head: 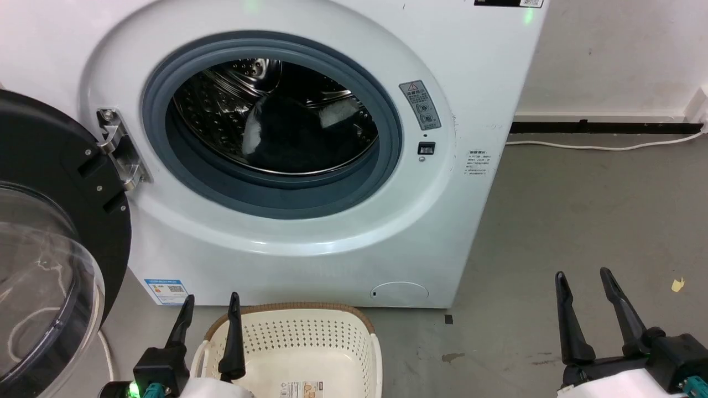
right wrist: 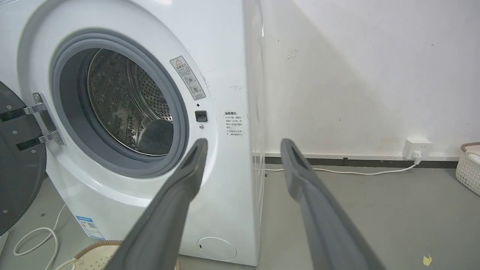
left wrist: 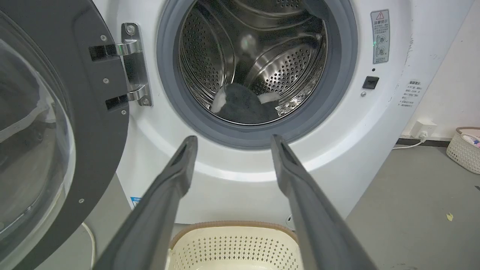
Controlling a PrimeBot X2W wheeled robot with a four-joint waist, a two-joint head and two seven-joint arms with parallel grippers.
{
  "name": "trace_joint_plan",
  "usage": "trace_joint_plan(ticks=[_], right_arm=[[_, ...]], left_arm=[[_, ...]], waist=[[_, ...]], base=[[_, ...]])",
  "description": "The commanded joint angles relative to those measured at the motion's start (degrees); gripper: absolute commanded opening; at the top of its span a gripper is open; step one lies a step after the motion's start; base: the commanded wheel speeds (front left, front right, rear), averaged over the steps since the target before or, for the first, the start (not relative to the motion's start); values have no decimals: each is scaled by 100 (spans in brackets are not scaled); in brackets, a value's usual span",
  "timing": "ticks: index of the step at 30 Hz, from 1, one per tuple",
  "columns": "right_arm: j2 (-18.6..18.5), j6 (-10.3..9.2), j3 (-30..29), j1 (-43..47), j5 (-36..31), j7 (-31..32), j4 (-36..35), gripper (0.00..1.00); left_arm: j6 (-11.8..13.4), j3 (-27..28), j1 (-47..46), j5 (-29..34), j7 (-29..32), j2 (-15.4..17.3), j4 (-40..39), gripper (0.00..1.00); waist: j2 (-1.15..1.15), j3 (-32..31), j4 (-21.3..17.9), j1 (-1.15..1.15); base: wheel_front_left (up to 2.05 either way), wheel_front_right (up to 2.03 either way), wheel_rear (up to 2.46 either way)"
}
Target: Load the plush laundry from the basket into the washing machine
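The black plush laundry (head: 301,135) with white patches lies inside the steel drum of the white washing machine (head: 310,237); the left wrist view has the plush laundry (left wrist: 243,107) at the drum's bottom. The black-framed door (head: 44,232) hangs open at the left. Before the washer stands the cream basket (head: 301,345), holding nothing but the sticker on its floor. My left gripper (head: 213,301) is open over the basket's left rim. My right gripper (head: 583,276) is open above the bare floor to the right, holding nothing.
A white cable (head: 603,145) runs along the wall's black skirting at the right. A second pale basket (left wrist: 463,148) stands farther right by the wall near a socket (right wrist: 416,144). Another cord (right wrist: 35,240) loops on the grey floor under the door.
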Motion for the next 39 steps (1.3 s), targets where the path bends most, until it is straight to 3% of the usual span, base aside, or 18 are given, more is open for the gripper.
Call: trace_joint_plan(ticks=[1,3,4,39], right_arm=[[8,-4,9,57,-32,-26,19,100],[8,-4,20,54,-24,-26,20,100],[0,0,19,-1,-1,1,3,0],[2,0,57,-93,-190,377,7,0]], left_arm=[[-21,9,-2,23,-25,2,11,100],[-24,5,6,-8,-25,2,18,100],[0,0,0,-14,1,0,6,0],[-9,33,-53,171,382,0,-193,0]], waist=[[0,1,2,0],[0,3,2,0],[0,2,3,0],[0,-3,53,0]], base=[[0,0,0],[0,0,0],[0,0,0],[0,0,0]])
